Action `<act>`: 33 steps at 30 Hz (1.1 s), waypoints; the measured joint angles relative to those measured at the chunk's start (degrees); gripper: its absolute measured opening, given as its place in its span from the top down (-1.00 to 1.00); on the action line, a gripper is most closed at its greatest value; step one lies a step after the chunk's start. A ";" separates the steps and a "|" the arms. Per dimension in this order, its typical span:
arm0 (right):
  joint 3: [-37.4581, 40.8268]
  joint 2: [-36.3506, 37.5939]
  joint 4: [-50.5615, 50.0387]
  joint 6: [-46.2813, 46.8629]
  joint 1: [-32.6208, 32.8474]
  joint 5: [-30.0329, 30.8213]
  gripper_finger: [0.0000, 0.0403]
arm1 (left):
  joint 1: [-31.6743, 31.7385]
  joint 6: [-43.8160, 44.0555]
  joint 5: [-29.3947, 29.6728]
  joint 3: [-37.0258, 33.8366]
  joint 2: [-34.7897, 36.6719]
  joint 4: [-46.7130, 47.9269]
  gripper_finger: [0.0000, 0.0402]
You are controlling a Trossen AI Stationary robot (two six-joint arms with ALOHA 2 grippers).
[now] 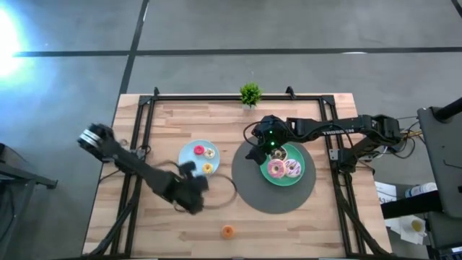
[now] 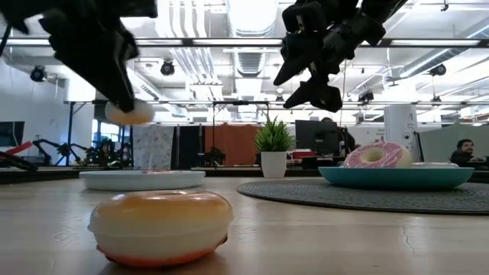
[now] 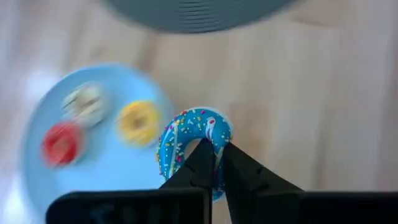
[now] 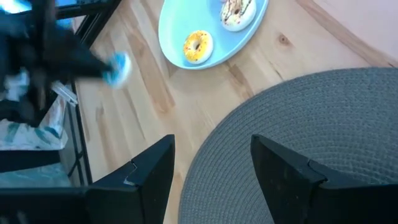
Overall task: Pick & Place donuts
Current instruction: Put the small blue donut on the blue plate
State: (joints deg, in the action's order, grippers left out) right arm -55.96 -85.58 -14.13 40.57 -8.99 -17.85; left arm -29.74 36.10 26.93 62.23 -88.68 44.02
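Note:
My left gripper (image 3: 214,152) is shut on a blue sprinkled mini donut (image 3: 186,140) and hovers just near-side of the light-blue plate (image 1: 189,153). That plate carries a reddish (image 3: 61,142), a pale (image 3: 84,102) and a yellow mini (image 3: 138,121). My right gripper (image 1: 256,154) is open above the left part of the grey mat, beside the teal plate (image 1: 302,177). The teal plate holds the pink (image 1: 276,170), pale sprinkled (image 1: 292,168) and dark (image 1: 279,154) donuts. An orange mini (image 1: 228,231) lies flat on the table near its near edge. My left gripper pinches one side of the blue donut's ring (image 3: 217,132) between its two fingers; one finger (image 3: 200,158) sits at the hole and the other outside the rim. The fingers come from above. The donut is lifted clear, seen in the low view as a pale ring (image 2: 130,113) above plate height.
A round grey mat (image 1: 253,191) lies under the teal plate. A small green plant (image 1: 250,94) stands at the far edge. Black rails (image 1: 137,180) run along the table's left and right sides. Bare wood shows around the orange mini.

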 joint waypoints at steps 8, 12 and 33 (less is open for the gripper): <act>0.00 0.00 0.96 -0.83 0.00 -0.01 -0.01 | 8.35 10.75 1.07 -15.66 15.79 -1.71 1.00; 0.00 0.00 1.05 -0.83 0.00 -0.02 -0.01 | 14.88 10.94 -2.62 -22.35 18.04 -5.49 1.00; 0.00 0.02 1.01 -0.76 0.13 -0.20 -0.01 | 25.93 3.77 -6.57 -26.70 13.50 -13.81 0.59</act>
State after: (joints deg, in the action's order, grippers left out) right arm -55.96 -85.56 -13.12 39.81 -8.86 -18.04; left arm -3.81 39.87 20.36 35.53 -75.18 30.22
